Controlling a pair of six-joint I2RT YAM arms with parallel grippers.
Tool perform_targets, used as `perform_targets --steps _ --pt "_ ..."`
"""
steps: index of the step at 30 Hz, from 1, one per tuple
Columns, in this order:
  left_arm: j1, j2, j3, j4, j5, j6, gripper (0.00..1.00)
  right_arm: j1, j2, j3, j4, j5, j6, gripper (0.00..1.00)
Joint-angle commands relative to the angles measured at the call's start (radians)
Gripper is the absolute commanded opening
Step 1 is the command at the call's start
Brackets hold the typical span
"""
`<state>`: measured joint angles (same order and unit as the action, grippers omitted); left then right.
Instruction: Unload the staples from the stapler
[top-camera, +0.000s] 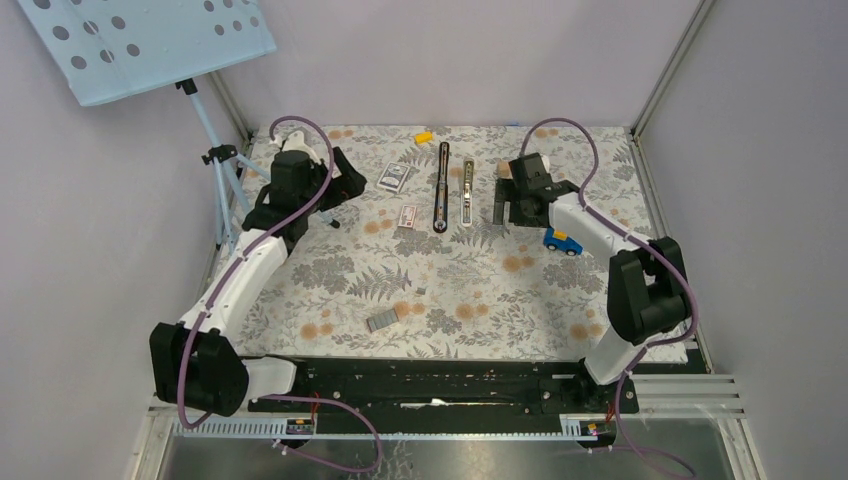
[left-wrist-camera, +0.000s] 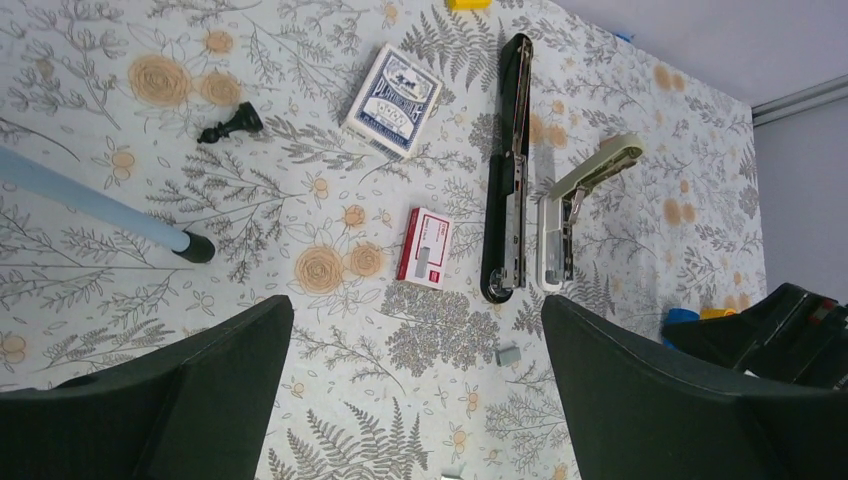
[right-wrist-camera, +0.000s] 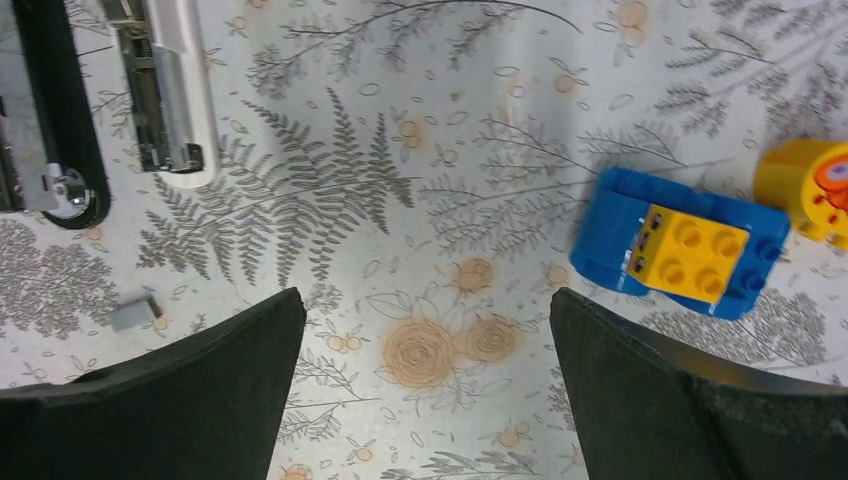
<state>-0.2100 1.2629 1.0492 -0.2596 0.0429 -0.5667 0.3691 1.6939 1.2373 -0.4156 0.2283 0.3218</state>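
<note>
The black stapler (top-camera: 441, 188) lies stretched out lengthwise at the back middle of the table, its silver rail showing. It also shows in the left wrist view (left-wrist-camera: 508, 170) and at the left edge of the right wrist view (right-wrist-camera: 50, 130). A grey block of staples (top-camera: 381, 321) lies nearer the front. A small staple piece (left-wrist-camera: 509, 352) lies by the stapler's near end, and it also shows in the right wrist view (right-wrist-camera: 135, 311). My left gripper (top-camera: 345, 182) (left-wrist-camera: 415, 400) is open and empty, left of the stapler. My right gripper (top-camera: 505, 200) (right-wrist-camera: 425, 390) is open and empty, right of it.
A white stapler (top-camera: 467, 190) (left-wrist-camera: 575, 205) lies open just right of the black one. A red box (left-wrist-camera: 425, 247), a blue card box (left-wrist-camera: 393, 100) and a black pawn (left-wrist-camera: 230, 124) lie to its left. A blue and yellow brick car (right-wrist-camera: 685, 245) sits near the right gripper. A stand leg (left-wrist-camera: 100, 205) is at the left.
</note>
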Motion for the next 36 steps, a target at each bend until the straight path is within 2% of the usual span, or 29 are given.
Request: perform_targets --steps 1,5,11,16,22,31,36 --pt "0.004 0.013 0.071 -0.014 -0.019 0.031 0.99 -0.019 -0.120 -0.038 0.023 0.068 0.042 1.00" --pt "0.004 0.035 0.064 -0.022 -0.013 0.006 0.99 -0.027 -0.177 -0.078 0.041 0.058 0.041 1.00" --pt "0.000 0.045 0.019 -0.012 0.032 -0.008 0.99 -0.029 -0.237 -0.136 0.119 -0.135 0.029 1.00" --pt "-0.029 0.059 -0.011 -0.027 0.029 -0.016 0.99 -0.029 -0.288 -0.206 0.209 -0.214 0.033 1.00" --pt "-0.142 0.064 -0.055 -0.095 -0.033 -0.079 0.97 -0.029 -0.288 -0.200 0.188 -0.302 0.008 1.00" --pt "-0.272 -0.005 -0.234 -0.242 -0.100 -0.248 0.93 -0.029 -0.267 -0.216 0.175 -0.423 0.000 1.00" --pt "-0.330 -0.061 -0.265 -0.365 -0.119 -0.314 0.99 -0.026 -0.253 -0.225 0.196 -0.522 0.012 1.00"
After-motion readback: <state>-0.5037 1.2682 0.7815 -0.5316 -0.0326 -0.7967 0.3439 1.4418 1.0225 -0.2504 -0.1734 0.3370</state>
